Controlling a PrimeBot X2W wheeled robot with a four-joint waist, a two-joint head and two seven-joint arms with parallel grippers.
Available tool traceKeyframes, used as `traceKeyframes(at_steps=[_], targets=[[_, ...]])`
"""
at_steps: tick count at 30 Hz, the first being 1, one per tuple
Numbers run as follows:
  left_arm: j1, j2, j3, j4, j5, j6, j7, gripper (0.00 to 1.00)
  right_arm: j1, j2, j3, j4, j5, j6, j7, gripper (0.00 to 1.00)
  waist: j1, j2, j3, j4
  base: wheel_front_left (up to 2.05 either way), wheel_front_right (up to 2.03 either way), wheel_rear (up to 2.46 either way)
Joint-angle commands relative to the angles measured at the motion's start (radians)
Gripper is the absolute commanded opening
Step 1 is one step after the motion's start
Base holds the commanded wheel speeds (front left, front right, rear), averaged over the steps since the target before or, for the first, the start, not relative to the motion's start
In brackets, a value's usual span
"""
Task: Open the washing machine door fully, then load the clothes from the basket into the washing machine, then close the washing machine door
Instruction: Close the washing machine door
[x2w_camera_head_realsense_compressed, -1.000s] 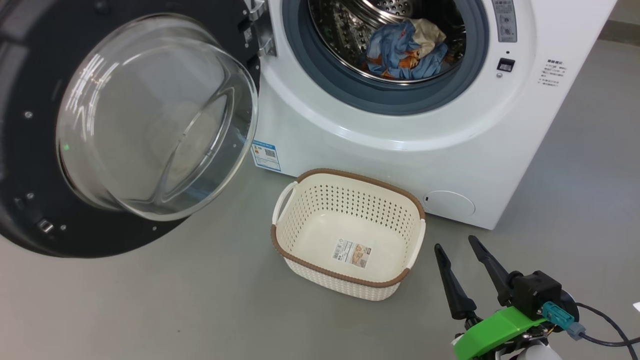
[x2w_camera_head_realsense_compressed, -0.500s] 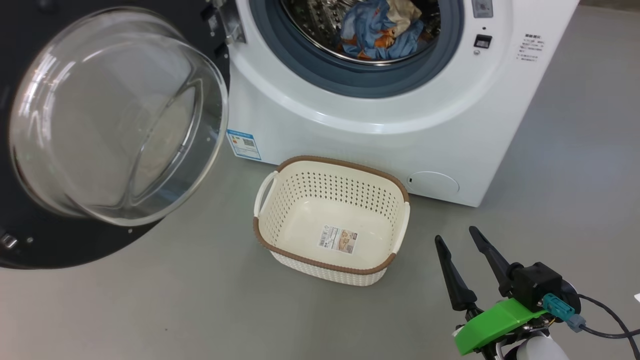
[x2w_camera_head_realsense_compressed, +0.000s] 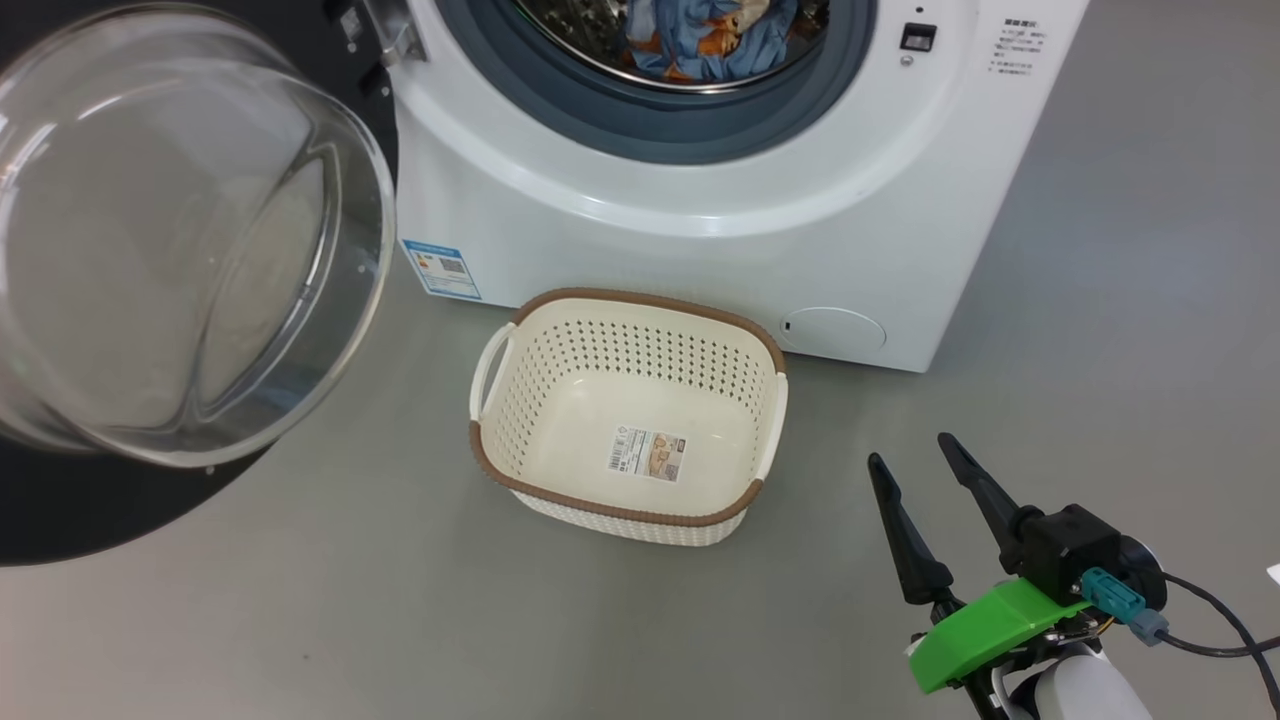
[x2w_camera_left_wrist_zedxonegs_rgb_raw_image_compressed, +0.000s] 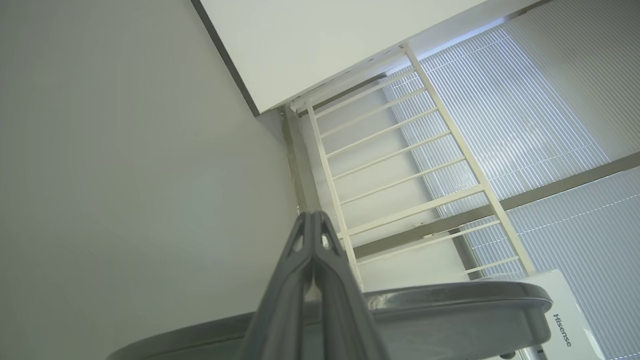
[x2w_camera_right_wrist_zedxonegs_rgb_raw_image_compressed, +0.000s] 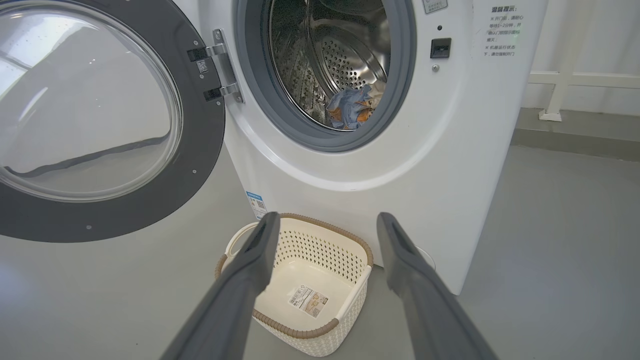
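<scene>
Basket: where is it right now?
Head view, centre: the basket stands on the grey floor just in front of the washing machine, with the open washing machine door on its left and the right gripper at its lower right.

Bare lab-like room: washing machine (x2w_camera_head_realsense_compressed: 700, 260) standing free on plain grey floor (x2w_camera_head_realsense_compressed: 400, 620); white railing (x2w_camera_left_wrist_zedxonegs_rgb_raw_image_compressed: 465, 150), slatted blinds (x2w_camera_left_wrist_zedxonegs_rgb_raw_image_compressed: 525, 115).
</scene>
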Motion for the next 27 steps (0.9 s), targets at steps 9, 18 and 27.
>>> traceKeyframes(at_steps=[9,18,27], targets=[[-0.051,0.090,0.017,0.023,-0.046,-0.010,0.020,0.00,-0.031,0.005,0.015,-0.052,-0.012,0.009,0.016,1.00,0.0000,-0.0001,0.032,-0.041,0.00,0.00,0.00],[-0.053,0.071,0.015,0.023,-0.090,-0.010,0.026,0.00,-0.026,0.002,0.008,-0.070,-0.011,0.009,0.025,1.00,0.0000,-0.0001,0.044,-0.051,0.00,0.00,0.00],[-0.016,0.033,-0.027,-0.004,-0.135,-0.010,0.134,0.00,-0.022,0.003,0.011,-0.065,0.004,0.009,0.024,1.00,0.0000,-0.0001,0.037,-0.037,0.00,0.00,0.00]])
